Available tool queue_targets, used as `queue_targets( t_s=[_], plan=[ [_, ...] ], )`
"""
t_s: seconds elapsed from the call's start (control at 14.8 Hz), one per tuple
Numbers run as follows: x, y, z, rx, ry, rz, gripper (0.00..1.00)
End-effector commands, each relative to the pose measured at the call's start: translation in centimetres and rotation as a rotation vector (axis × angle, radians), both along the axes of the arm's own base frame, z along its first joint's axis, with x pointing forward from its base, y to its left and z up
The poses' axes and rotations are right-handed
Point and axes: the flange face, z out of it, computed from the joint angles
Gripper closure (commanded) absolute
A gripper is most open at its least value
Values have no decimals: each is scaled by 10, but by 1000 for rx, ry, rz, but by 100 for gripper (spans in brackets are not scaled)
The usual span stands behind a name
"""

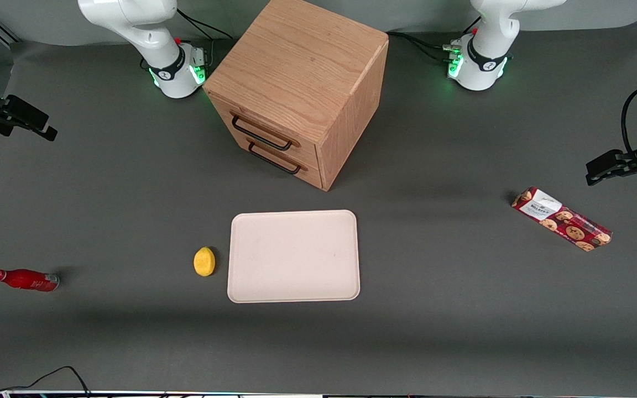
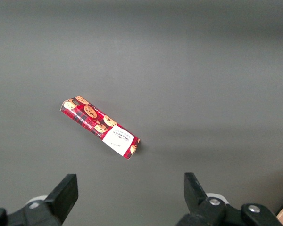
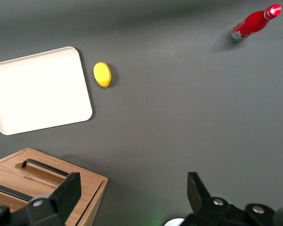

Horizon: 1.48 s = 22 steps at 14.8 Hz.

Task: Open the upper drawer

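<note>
The light wooden cabinet [image 1: 296, 72] stands at the back middle of the table. Its upper drawer [image 1: 266, 128] is shut, with its thin black bar handle [image 1: 260, 135] just above the lower drawer's handle [image 1: 274, 160]. My right gripper [image 1: 42, 124] hangs high at the working arm's end of the table, well to the side of the cabinet and apart from it. Its fingers are wide open and empty in the right wrist view [image 3: 131, 193], where the cabinet's front [image 3: 61, 186] and the upper handle [image 3: 4, 189] also show.
A cream tray [image 1: 293, 256] lies in front of the cabinet, nearer the front camera, with a yellow lemon [image 1: 204, 261] beside it. A red bottle [image 1: 24, 279] lies toward the working arm's end. A cookie packet [image 1: 562, 219] lies toward the parked arm's end.
</note>
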Motion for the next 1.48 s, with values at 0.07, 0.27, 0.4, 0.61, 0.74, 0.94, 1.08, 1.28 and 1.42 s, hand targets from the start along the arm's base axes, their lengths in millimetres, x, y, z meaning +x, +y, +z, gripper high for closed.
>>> queue_targets(
  t_s=[0.07,0.27,0.4,0.61,0.74,0.94,1.08,1.28,1.42],
  plan=[
    [4,9,5,-16,-2,-12,0],
    [2,9,8,-12,-6,-47,0],
    [2,8,10,-4,-15,-86,0],
    [1,8,11,-2,-17,-95,0],
    [1,8,11,-2,-18,-88,0],
    [0,9,7,-5,2,-14,0],
    [-4,9,3,-7,31,64,0],
    [-5,8,-3,-15,65,162,0],
    [-8,11,-4,-66,85,174,0]
  ],
)
